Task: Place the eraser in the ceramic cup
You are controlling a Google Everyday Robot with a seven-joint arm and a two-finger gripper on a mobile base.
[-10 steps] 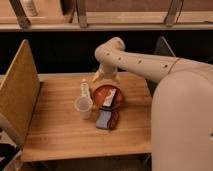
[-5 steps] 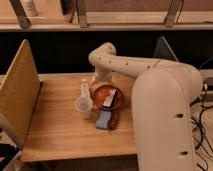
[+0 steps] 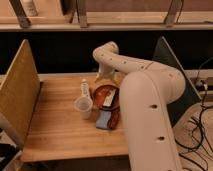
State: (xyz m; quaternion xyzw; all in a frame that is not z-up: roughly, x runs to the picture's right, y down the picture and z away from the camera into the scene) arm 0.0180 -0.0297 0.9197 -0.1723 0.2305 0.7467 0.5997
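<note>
The white robot arm (image 3: 150, 100) is filling the right half of the frame and is bending over the top of the scene down to the centre. The gripper (image 3: 107, 78) is hanging just above the far rim of the reddish-brown bowl (image 3: 100, 92), a little above the centre of the frame, and its fingers are standing open with nothing between them. The eraser (image 3: 110, 98) is lying inside this bowl, its pale face is looking up, and it is apart from the gripper. The ceramic cup (image 3: 83, 107) is standing upright just left of the bowl, on the wooden table (image 3: 55, 130). A small clear bottle (image 3: 85, 89) is standing right behind the cup. A blue rectangular pad (image 3: 103, 120) is resting at the near edge of the bowl, below the eraser. A yellowish board (image 3: 19, 87) is standing at the left side of the table.
</note>
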